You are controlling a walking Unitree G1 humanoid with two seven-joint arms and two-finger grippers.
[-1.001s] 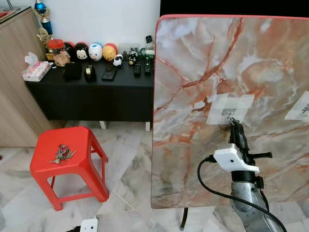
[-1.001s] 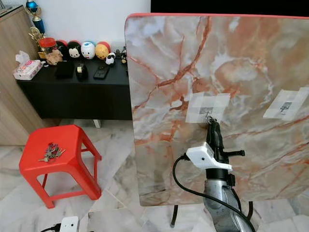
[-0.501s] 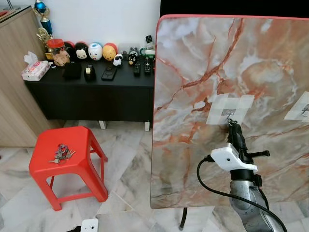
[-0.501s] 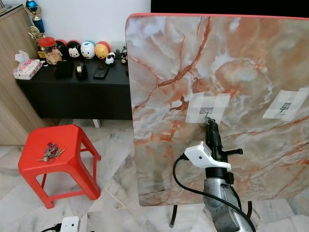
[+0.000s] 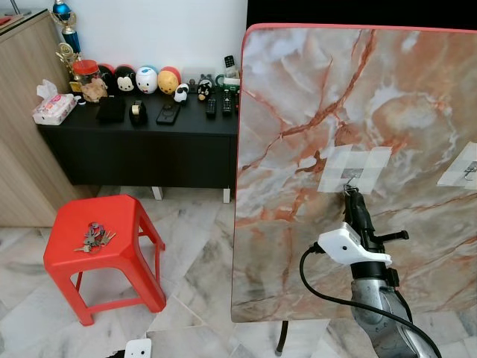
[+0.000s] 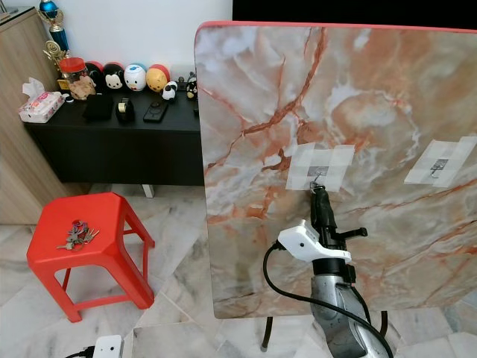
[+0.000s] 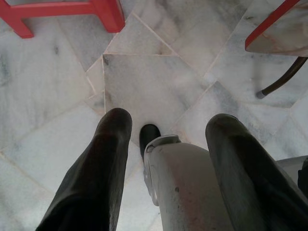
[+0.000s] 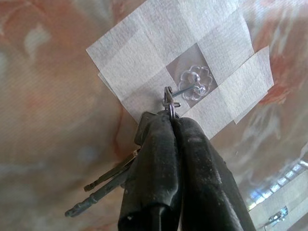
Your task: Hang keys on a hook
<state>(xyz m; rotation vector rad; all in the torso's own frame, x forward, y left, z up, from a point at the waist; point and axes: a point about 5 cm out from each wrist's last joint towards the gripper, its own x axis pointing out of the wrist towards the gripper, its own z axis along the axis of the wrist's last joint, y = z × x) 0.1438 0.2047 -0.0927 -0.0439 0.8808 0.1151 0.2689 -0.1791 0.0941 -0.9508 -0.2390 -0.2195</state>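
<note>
While my right gripper is raised against the upright marble-patterned tabletop with the red edge, its two black fingers are pinched tight on the ring of a small bunch of metal keys, whose blades dangle below the fingertips. I hold the ring at its very top so the loop stands free above the fingers and can meet the small clear plastic hook with a wire prong, which sits in the middle of a cross of white tape strips on the board. From the wrist view the ring looks to be right at the prong's tip, touching or nearly so; I cannot tell whether it is already threaded on. I judge the hanging step is in its last stretch: the ring needs to ride over the prong before I let go, and a slip would drop the keys to the floor.

A second taped hook sits farther right on the same board. At the left, a red plastic stool carries another bunch of keys on its seat, waiting for later. My left gripper hangs idle with fingers spread, pointing down at the pale marble floor tiles.
</note>
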